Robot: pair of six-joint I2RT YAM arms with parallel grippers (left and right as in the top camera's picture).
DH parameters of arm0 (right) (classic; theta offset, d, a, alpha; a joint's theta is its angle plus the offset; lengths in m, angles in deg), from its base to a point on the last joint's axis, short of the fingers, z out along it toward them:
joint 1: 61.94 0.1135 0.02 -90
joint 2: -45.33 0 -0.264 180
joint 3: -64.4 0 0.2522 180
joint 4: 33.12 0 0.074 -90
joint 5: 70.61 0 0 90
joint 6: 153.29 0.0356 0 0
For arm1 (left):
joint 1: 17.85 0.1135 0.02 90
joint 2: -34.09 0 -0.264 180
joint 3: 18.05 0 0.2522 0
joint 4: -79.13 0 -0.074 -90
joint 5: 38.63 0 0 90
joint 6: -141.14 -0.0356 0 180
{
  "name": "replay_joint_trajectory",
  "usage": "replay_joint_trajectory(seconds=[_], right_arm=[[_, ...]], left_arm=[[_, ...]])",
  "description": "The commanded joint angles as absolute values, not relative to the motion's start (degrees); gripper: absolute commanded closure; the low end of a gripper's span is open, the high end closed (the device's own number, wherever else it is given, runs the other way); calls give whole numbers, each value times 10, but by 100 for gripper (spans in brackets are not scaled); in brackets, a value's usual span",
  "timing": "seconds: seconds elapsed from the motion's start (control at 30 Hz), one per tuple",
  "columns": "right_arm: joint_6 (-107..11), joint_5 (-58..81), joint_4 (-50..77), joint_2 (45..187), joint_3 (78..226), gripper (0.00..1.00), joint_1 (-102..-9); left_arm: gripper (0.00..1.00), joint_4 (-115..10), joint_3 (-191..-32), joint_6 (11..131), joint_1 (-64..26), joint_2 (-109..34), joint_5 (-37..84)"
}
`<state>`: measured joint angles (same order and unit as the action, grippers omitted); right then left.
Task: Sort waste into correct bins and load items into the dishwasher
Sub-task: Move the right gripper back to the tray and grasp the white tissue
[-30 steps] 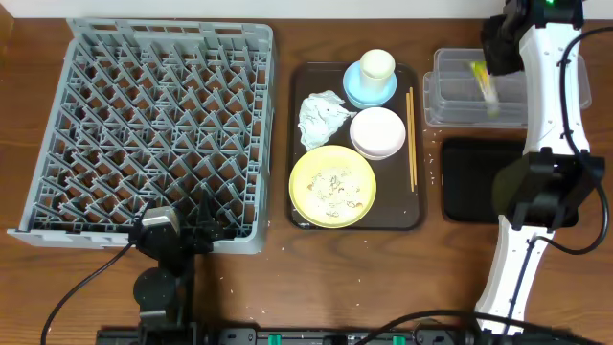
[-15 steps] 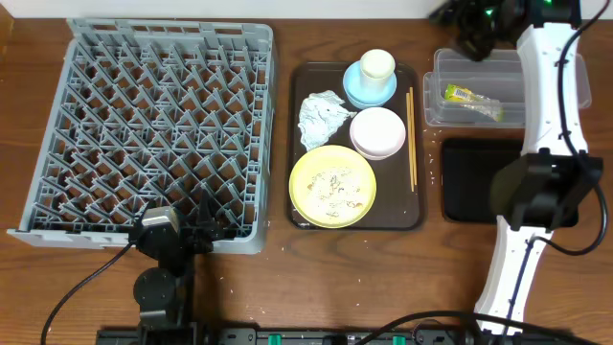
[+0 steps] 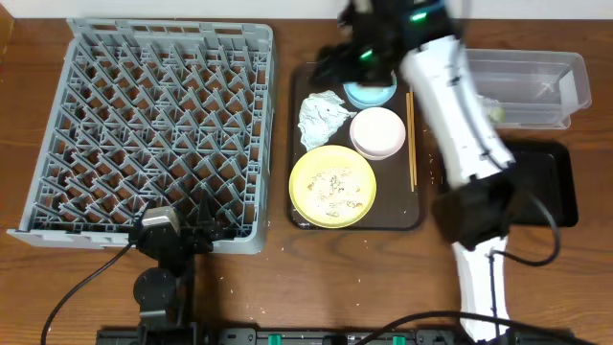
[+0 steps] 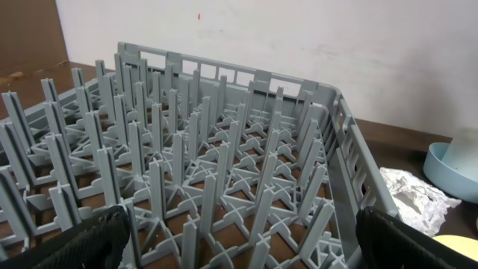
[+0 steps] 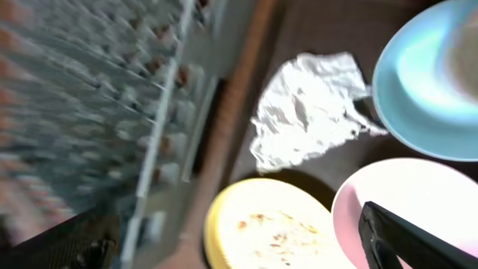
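Napkin [image 5: 310,112] untouched; right fingers [image 5: 407,237] wide apart, empty.

A robotics lab bench: bare white wall [image 4: 314,37] at twelve o'clock, cabled arm mounts [image 3: 158,292] at six o'clock, wooden table [image 3: 287,273], staged dish rack [image 3: 153,125].

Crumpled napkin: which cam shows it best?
Overhead: the crumpled napkin is whole and sharp on the brown tray, beside the yellow plate. Right wrist shows it whole and larger, but blurred. Left wrist shows it small, at the frame's right, past the grey rack.
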<state>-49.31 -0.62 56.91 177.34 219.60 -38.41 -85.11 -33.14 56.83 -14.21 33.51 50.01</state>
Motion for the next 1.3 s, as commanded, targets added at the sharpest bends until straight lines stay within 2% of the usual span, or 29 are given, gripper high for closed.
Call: replay_joint_trajectory(seconds=[0.0,0.1,0.2,0.4,0.63,0.83,1.0,1.07,1.13,1.23,1.27], right_arm=[[-486,163,555,1766,2156,6,-335],[-459,207,519,1766,2118,23,-304],[-451,246,463,1766,2072,33,-285],[-451,282,321,1766,1972,27,-276],[-451,282,221,1766,1892,40,-277],[-451,281,130,1767,1807,41,-277],[-451,282,109,1767,1778,40,-277],[-454,282,107,1767,1776,43,-277],[-459,282,104,1767,1777,53,-279],[-462,282,102,1766,1785,76,-279],[-462,281,102,1765,1790,87,-279]], left_arm=[[2,-831,-320,561,-144,339,505],[2,-831,-320,561,-144,339,505],[2,-831,-320,561,-144,339,505],[2,-831,-320,561,-144,339,505],[2,-831,-320,561,-144,339,505],[2,-831,-320,561,-144,339,505],[2,-831,-320,561,-144,339,505],[2,-831,-320,561,-144,339,505],[2,-831,-320,561,-144,339,505],[2,-831,-320,561,-144,339,505],[2,-831,-320,561,-144,339,505]])
